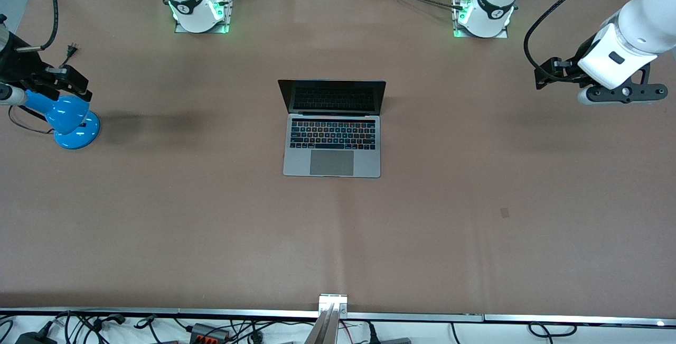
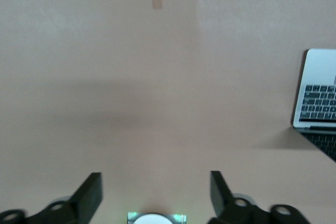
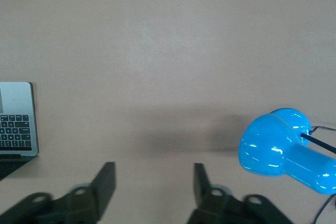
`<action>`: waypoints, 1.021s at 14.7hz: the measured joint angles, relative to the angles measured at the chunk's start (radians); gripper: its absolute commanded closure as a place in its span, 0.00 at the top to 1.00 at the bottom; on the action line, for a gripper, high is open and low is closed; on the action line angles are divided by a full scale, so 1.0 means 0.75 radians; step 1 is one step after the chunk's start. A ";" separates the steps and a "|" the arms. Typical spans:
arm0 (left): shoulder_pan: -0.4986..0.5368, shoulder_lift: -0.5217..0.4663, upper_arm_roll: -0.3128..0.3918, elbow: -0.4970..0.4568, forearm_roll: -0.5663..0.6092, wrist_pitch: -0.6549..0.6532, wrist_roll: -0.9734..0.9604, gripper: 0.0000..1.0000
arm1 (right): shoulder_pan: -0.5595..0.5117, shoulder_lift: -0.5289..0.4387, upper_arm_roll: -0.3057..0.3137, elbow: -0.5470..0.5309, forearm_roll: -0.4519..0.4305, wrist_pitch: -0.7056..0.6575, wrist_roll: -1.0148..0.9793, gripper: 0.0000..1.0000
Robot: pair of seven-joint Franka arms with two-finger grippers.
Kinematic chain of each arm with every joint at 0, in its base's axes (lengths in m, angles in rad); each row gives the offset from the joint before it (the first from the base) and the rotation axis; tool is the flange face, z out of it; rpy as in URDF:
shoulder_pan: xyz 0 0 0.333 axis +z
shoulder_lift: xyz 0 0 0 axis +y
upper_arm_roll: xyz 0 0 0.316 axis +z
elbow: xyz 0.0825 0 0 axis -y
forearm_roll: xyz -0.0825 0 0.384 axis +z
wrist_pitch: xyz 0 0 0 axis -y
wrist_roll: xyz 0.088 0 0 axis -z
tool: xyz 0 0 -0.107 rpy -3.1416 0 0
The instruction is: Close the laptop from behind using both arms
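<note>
The silver-grey laptop [image 1: 331, 146] lies open in the middle of the table, its dark screen [image 1: 332, 96] upright and facing the front camera. Its edge shows in the left wrist view [image 2: 320, 90] and in the right wrist view [image 3: 16, 119]. My left gripper [image 1: 544, 73] hangs in the air over bare table toward the left arm's end, well apart from the laptop; its jaws are open and empty in the left wrist view [image 2: 156, 192]. My right gripper [image 1: 74, 84] hangs over the right arm's end of the table, also open and empty [image 3: 155, 187].
A blue desk lamp [image 1: 68, 119] stands under the right gripper at the right arm's end; it also shows in the right wrist view [image 3: 283, 148]. The arm bases [image 1: 198, 8] [image 1: 483, 14] stand along the table's edge farthest from the front camera. A brown cloth covers the table [image 1: 211, 217].
</note>
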State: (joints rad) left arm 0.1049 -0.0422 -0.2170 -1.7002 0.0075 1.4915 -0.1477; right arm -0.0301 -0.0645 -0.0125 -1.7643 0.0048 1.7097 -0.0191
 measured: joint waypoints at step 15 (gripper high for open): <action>-0.007 0.000 -0.001 0.032 -0.029 -0.070 0.001 0.03 | 0.093 0.061 0.017 -0.015 0.051 -0.130 0.001 0.00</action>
State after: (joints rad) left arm 0.0996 -0.0418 -0.2175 -1.6761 -0.0145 1.4391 -0.1473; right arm 0.0400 -0.0188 0.0001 -1.7758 0.0432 1.6124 -0.0183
